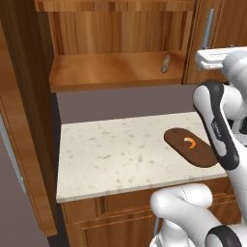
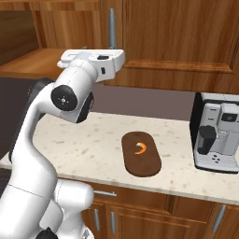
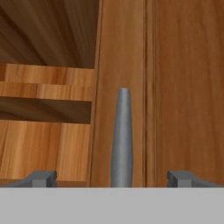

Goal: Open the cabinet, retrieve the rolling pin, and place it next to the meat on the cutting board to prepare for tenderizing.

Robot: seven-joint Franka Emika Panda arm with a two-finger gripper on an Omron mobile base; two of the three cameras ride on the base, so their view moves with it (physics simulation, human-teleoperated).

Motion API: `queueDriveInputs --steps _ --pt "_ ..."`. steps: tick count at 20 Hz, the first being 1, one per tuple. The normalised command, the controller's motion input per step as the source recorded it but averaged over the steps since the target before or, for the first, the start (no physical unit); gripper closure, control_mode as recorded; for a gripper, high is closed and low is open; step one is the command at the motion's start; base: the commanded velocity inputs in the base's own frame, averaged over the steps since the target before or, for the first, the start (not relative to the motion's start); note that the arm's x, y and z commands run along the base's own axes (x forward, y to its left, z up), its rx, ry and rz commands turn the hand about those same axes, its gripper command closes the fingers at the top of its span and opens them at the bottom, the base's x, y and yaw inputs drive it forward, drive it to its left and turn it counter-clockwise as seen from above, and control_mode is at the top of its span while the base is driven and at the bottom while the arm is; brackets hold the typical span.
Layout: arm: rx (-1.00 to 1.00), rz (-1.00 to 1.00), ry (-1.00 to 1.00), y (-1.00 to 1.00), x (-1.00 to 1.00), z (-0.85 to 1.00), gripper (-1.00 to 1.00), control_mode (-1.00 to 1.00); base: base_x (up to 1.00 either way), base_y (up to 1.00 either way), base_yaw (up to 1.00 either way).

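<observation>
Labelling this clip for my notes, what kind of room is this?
A kitchen, rendered: wooden wall cabinet, speckled countertop bearing a cutting board, and a coffee machine.

One rolling pin (image 1: 165, 63), one meat (image 1: 191, 143)

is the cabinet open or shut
Open: the cabinet door is swung wide, baring the shelf with the rolling pin on it.

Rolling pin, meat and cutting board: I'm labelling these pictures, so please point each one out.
rolling pin (image 1: 165, 63), left base view, middle of its body.
meat (image 1: 191, 143), left base view, middle of its curve.
cutting board (image 2: 144, 165), right base view, bare near end.
</observation>
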Motion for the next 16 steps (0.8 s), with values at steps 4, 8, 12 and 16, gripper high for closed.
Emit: queueDriveInputs --steps 4,8,12,16 --pt "0.00 0.02 -0.01 -0.07 0.12 -0.02 -1.00 -1.00 0.00 0.00 0.00" --pt "0.00 0.01 -0.01 -0.03 0.20 -0.02 -1.00 -1.00 0.00 0.00 0.00" --pt "0.00 0.00 -0.03 0.00 0.32 -0.04 -1.00 -1.00 0.00 0.00 0.00" --pt "0.00 0.00 -0.03 0.00 0.30 -0.05 -1.00 -1.00 0.00 0.00 0.00"
